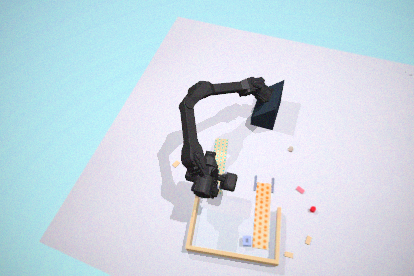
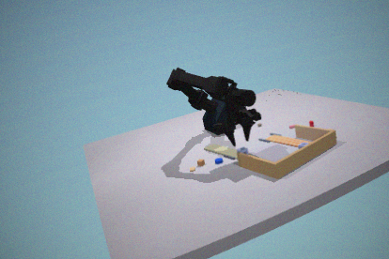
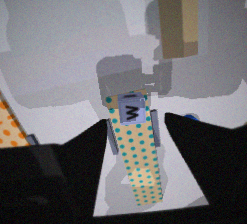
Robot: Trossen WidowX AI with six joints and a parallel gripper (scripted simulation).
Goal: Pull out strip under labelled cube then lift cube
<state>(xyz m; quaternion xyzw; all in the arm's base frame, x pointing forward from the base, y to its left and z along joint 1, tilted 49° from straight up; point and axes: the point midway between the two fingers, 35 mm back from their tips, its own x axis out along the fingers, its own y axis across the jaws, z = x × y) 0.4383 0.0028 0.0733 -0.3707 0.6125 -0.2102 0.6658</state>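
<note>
End effector [image 3: 134,150] partly open, holding nothing, hovering above the labelled cube [image 3: 132,109] on the teal-dotted strip [image 3: 139,160].

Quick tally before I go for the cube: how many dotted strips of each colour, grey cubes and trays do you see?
Teal-dotted strips: 1
Orange-dotted strips: 1
Grey cubes: 2
Wooden trays: 1
Total: 5
</note>
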